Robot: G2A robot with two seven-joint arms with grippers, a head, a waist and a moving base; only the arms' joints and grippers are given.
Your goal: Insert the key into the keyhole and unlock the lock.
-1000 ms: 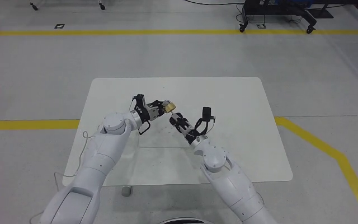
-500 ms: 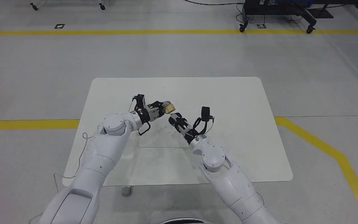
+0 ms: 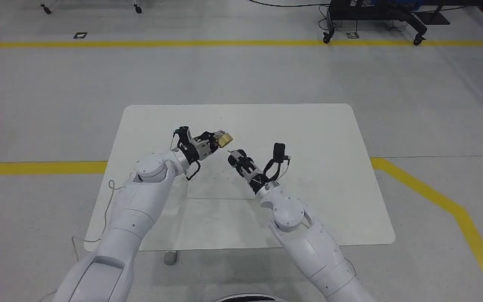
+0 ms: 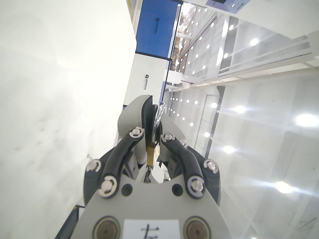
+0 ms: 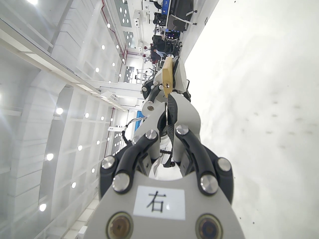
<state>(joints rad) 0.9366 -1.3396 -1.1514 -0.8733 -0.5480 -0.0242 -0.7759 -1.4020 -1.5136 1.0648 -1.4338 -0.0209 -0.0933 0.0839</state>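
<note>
You see the white table [image 3: 317, 151] in the middle of the top view. Over it, your left gripper [image 3: 213, 140] pinches the gold lock [image 3: 225, 138], its loop mostly hidden. Just lower right, your right gripper [image 3: 233, 156] squeezes the thin key [image 5: 166, 115], which is hard to see. You cannot tell if its tip touches the lock.

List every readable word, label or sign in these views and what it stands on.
"左": left wrist label, behind the left end effector.
"右": right wrist label, behind the right end effector.
Brand lettering on the blue board and white wall panel: a company name, not copied here.
On the lock and key: no print legible.
</note>
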